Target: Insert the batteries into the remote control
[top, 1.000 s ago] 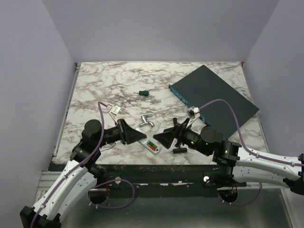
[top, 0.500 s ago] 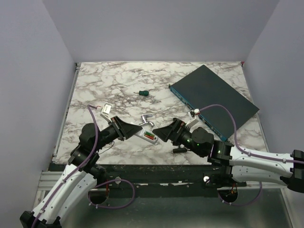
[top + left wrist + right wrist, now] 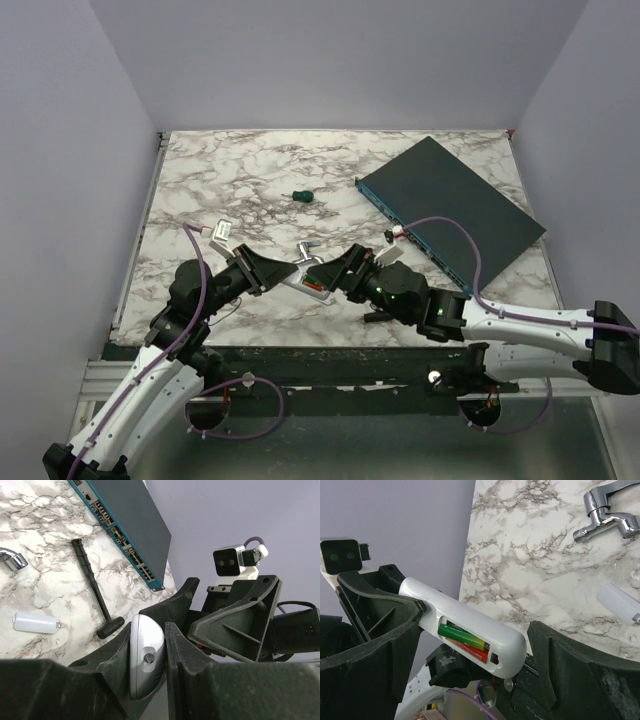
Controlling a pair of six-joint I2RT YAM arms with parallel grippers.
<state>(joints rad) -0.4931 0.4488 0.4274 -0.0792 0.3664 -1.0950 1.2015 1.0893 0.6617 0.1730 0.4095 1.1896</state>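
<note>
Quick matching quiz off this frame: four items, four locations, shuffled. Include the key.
Items:
1. remote control
2. batteries
3. green-handled screwdriver
4. teal box

Locations:
A. flat on the right side of the table
B. inside the open compartment
C. clamped in the left pincer, off the table
D. alone near mid-table, beyond both arms

Pairs: 1-C, 2-B, 3-D, 4-A
</note>
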